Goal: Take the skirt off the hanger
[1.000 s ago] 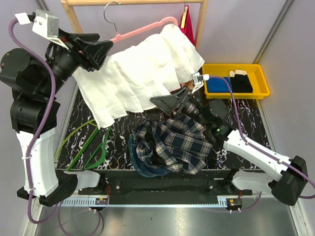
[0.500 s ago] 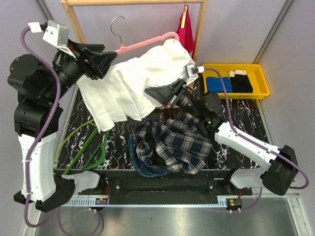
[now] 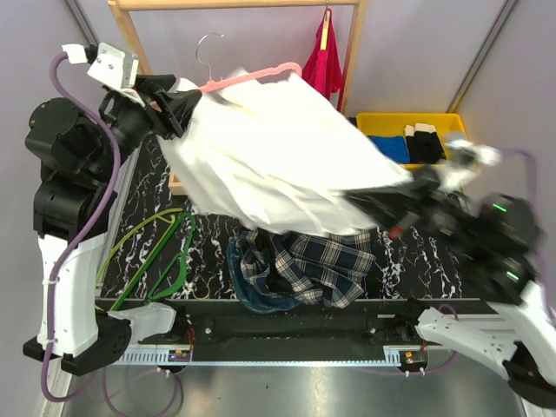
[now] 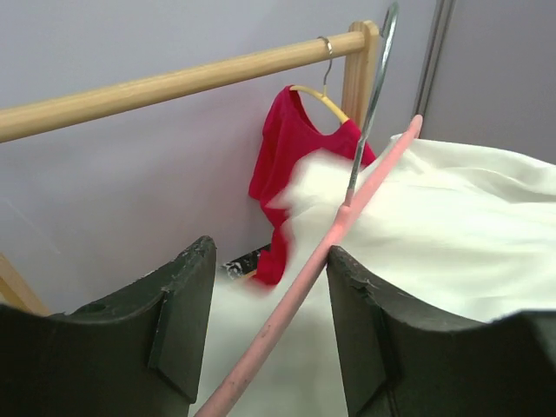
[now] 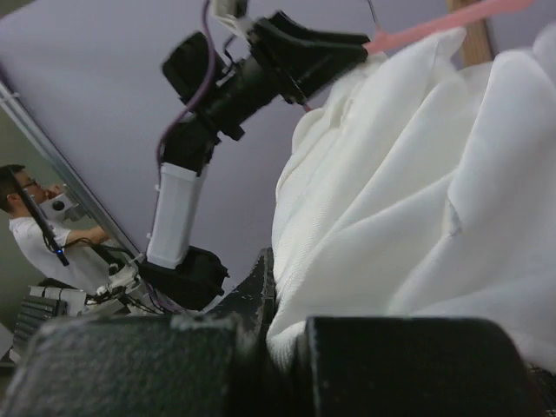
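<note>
The white pleated skirt (image 3: pixel 278 148) hangs in the air, stretched taut between my two grippers. Its top is still over the thin pink hanger (image 3: pixel 252 76), whose metal hook is off the wooden rail. My left gripper (image 3: pixel 178 109) holds the hanger's left end; in the left wrist view the pink hanger (image 4: pixel 304 278) runs slantwise between the dark fingers of that gripper (image 4: pixel 269 252). My right gripper (image 3: pixel 382 207) is shut on the skirt's lower edge at the right. In the right wrist view white skirt cloth (image 5: pixel 417 174) is pinched in that gripper (image 5: pixel 291 321).
A red shirt (image 3: pixel 321 65) hangs on a pale yellow hanger (image 4: pixel 317 94) from the wooden rail (image 3: pixel 234 4). A plaid garment (image 3: pixel 304 261) lies on the table below the skirt. Green wire hangers (image 3: pixel 165 252) lie at the left. A yellow bin (image 3: pixel 417 139) stands at the back right.
My right gripper has shut on the skirt's edge and pulled it to the right and nearer, stretching the cloth. The left gripper has moved the hanger slightly down.
</note>
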`<act>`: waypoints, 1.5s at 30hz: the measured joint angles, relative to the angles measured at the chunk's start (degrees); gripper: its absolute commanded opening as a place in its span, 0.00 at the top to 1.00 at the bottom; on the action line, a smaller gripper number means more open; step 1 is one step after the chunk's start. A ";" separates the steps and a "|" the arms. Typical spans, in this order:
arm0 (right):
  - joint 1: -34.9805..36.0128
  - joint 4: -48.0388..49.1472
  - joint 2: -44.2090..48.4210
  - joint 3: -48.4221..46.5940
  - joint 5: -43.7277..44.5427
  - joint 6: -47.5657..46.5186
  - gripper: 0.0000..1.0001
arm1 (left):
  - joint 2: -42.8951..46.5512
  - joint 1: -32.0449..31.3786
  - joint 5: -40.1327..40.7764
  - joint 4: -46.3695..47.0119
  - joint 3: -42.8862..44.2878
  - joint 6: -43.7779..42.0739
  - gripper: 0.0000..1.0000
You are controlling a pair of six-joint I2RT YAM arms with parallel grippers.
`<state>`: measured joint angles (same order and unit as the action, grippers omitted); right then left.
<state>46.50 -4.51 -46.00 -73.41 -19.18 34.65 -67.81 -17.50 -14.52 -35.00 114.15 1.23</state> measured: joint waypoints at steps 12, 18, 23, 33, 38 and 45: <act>-0.02 -24.00 27.02 -5.31 16.85 -2.29 1.00 | -7.28 1.55 5.70 5.01 0.50 -3.19 1.00; 0.00 -30.34 19.06 -3.52 18.16 -2.73 1.00 | -7.17 1.55 5.79 5.22 0.39 -2.69 1.00; 0.00 -29.31 7.54 -8.85 14.27 -4.42 1.00 | -1.53 1.55 6.25 6.78 -6.16 -2.91 1.00; -0.02 -17.77 -11.96 -32.72 -2.64 -4.79 1.00 | 12.00 3.65 14.86 6.88 -21.86 -4.83 1.00; 0.00 -14.12 -16.02 -40.30 -6.14 -4.63 1.00 | 19.47 10.86 19.06 4.63 -31.15 -6.19 1.00; 0.00 -10.08 -25.99 -56.48 -9.35 -4.83 1.00 | 30.58 15.12 27.30 0.92 -43.74 -11.69 1.00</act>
<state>46.50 -14.59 -71.99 -129.88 -28.53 29.82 -37.23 -2.37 12.78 -34.09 70.41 -10.46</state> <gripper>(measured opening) 0.014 0.544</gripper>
